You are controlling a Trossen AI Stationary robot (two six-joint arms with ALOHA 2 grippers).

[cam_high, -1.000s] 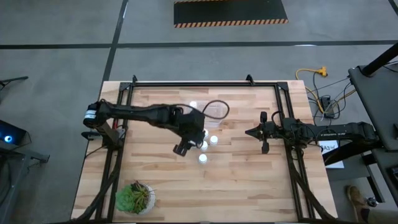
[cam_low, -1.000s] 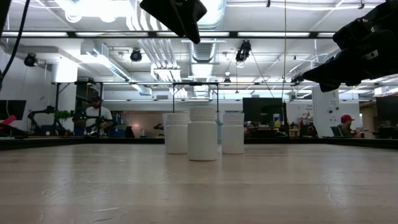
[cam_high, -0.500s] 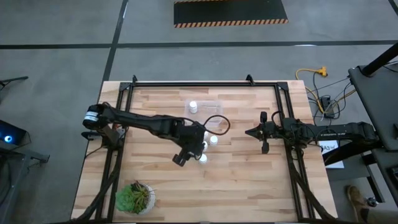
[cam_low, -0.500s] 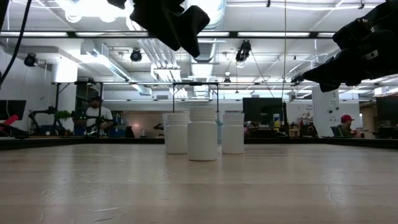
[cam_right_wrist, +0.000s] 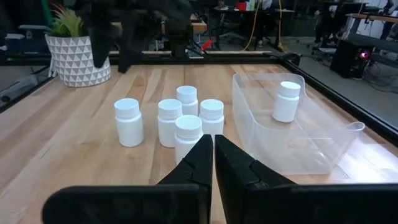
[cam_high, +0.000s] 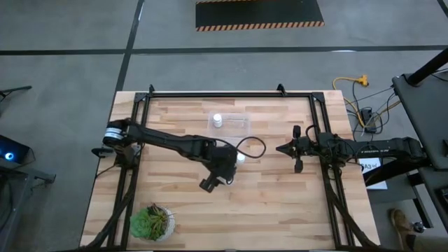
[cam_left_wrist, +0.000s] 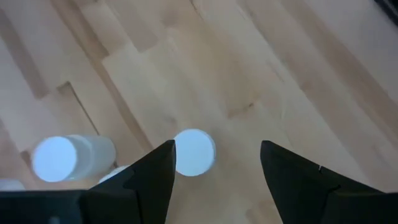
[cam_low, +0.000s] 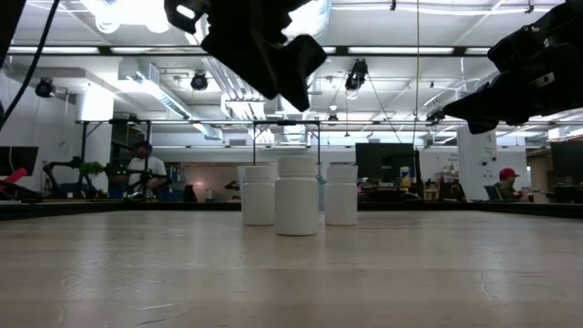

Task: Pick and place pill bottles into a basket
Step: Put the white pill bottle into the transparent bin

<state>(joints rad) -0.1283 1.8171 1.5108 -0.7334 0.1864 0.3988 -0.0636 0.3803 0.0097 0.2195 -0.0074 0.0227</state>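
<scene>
Left end effector point(cam_left_wrist: 214, 163) hangs over the bottle cluster near the middle of the high view, fingers spread apart, nothing between them. In its wrist view one white cap point(cam_left_wrist: 194, 152) sits just inside the gap, close to one finger point(cam_left_wrist: 146, 180), not touched as far as I can see; a 2nd bottle point(cam_left_wrist: 65, 157) lies farther toward the left edge of that frame, on bare wood. In the low view the left arm is the dark mass point(cam_low: 260, 41) at top centre, above the bottles, clear of them.

Right end effector point(cam_right_wrist: 213, 163) is clenched, fingers pressed together, empty, parked at the right-centre of the high view point(cam_high: 282, 148), well apart from the cluster.

Right wrist view gives the best count: 5 bottles point(cam_right_wrist: 180, 121) upright in a tight group on the table point(cam_right_wrist: 74, 143), centre-left of frame, 1 of them standing a bit apart on the left. The basket point(cam_right_wrist: 298, 146) is just beside the group, centre-right, w/ 1 bottle point(cam_right_wrist: 286, 101) upright inside near its far end. High view agrees: basket point(cam_high: 236, 123) at upper centre, 1 white cap point(cam_high: 218, 120) in its left part.

Potted plant point(cam_high: 150, 222) sits at lower left of the table in the high view. A person point(cam_low: 143, 169) stands far back in the room, left side of the low view.
</scene>
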